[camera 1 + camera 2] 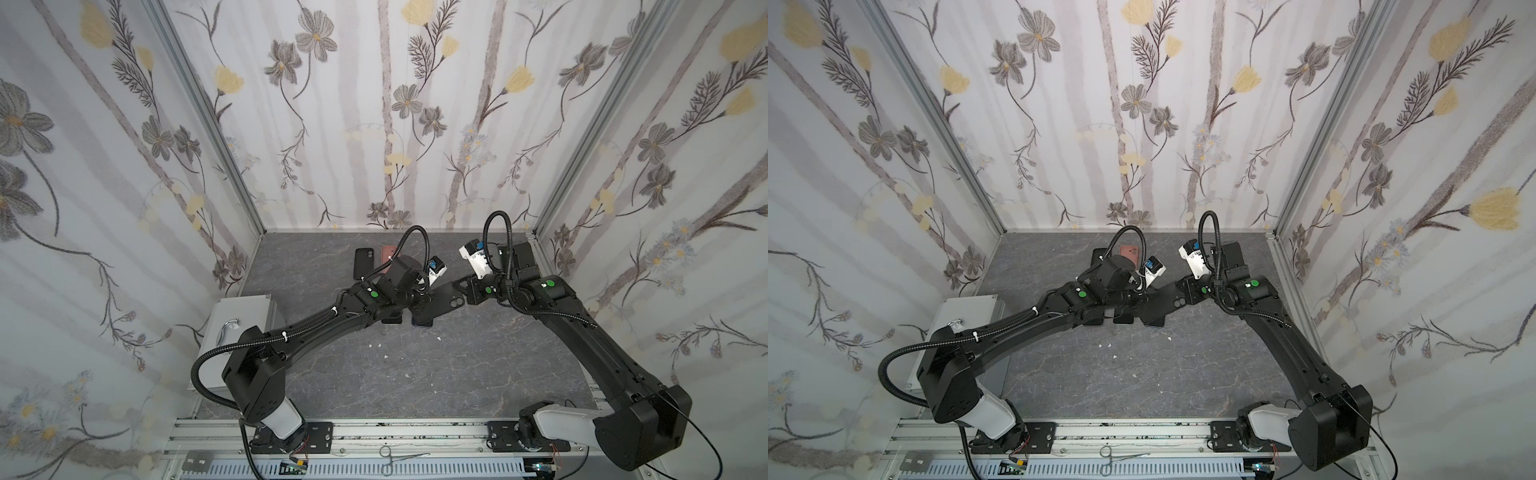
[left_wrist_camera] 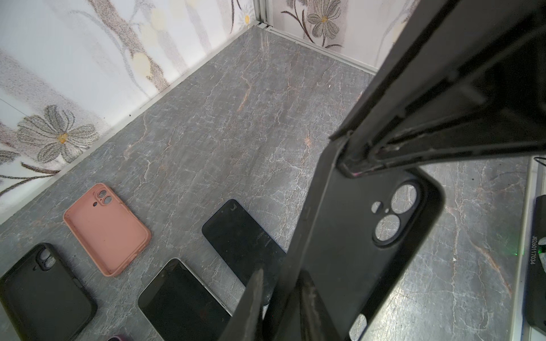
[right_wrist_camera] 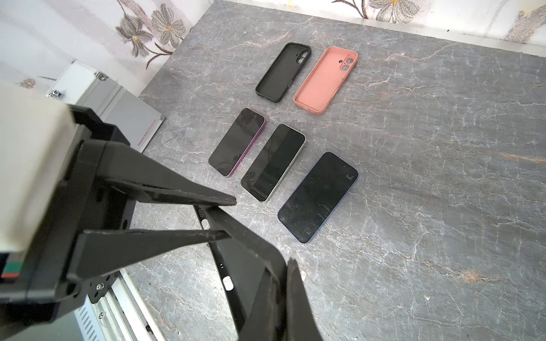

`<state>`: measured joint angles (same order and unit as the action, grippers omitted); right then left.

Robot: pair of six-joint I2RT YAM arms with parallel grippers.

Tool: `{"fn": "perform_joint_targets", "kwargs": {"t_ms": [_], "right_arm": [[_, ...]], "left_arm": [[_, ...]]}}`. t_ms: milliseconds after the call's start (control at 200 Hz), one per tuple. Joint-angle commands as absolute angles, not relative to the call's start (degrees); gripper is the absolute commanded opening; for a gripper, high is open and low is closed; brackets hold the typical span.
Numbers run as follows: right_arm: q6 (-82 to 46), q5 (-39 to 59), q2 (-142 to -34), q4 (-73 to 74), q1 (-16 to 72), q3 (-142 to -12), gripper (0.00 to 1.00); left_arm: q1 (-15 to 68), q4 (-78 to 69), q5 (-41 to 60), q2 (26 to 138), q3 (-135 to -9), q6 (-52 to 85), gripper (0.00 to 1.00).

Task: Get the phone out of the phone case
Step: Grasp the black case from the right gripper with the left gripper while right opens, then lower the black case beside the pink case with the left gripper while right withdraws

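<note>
A black phone case [image 2: 354,251] hangs tilted above the table between both arms, seen in both top views [image 1: 440,305] [image 1: 1163,307]. It is empty, and the floor shows through its camera holes. My right gripper [image 3: 283,265] is shut on the case's rim near the camera end. My left gripper [image 2: 282,273] straddles a side wall near the other end, its jaws narrow with a sliver of gap left. A dark phone [image 3: 317,197] with a blue edge lies face up on the table below.
A white-edged phone [image 3: 273,162] and a purple-rimmed one [image 3: 236,141] lie beside the blue-edged phone. Behind them lie an empty black case [image 3: 283,72] and a pink case [image 3: 325,79]. A grey metal box [image 1: 237,324] stands at the table's left. Forceps [image 1: 399,457] lie on the front rail.
</note>
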<state>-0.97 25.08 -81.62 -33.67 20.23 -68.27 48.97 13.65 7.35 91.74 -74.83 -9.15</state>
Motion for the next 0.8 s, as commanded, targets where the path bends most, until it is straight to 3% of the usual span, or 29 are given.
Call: {"fn": "perform_joint_targets", "kwargs": {"t_ms": [0,360,420,560,610,794], "right_arm": [[-0.2,26.9,-81.6,-32.8,20.3,-68.3,0.0],[-3.2,24.9,-80.2,-30.7,20.3,-68.6,0.0],[-4.5,23.1,-79.2,-29.6,20.1,-68.4,0.11],[-8.8,18.0,-75.0,-24.4,18.4,-65.8,0.49],[-11.2,15.4,-73.1,-21.7,17.4,-64.0,0.57],[-18.7,9.8,-66.2,-9.6,15.4,-54.1,0.64]], "left_arm": [[49.1,14.0,7.3,92.0,-75.4,-9.8,0.19],[49.4,13.9,4.0,92.6,-76.1,-7.4,0.0],[49.3,13.7,3.0,92.6,-76.2,-6.6,0.0],[48.6,13.2,-0.2,93.4,-76.8,-3.1,0.0],[47.9,13.0,-0.7,94.0,-77.3,-1.2,0.0],[45.8,10.9,-2.4,97.4,-79.3,6.5,0.0]]}}
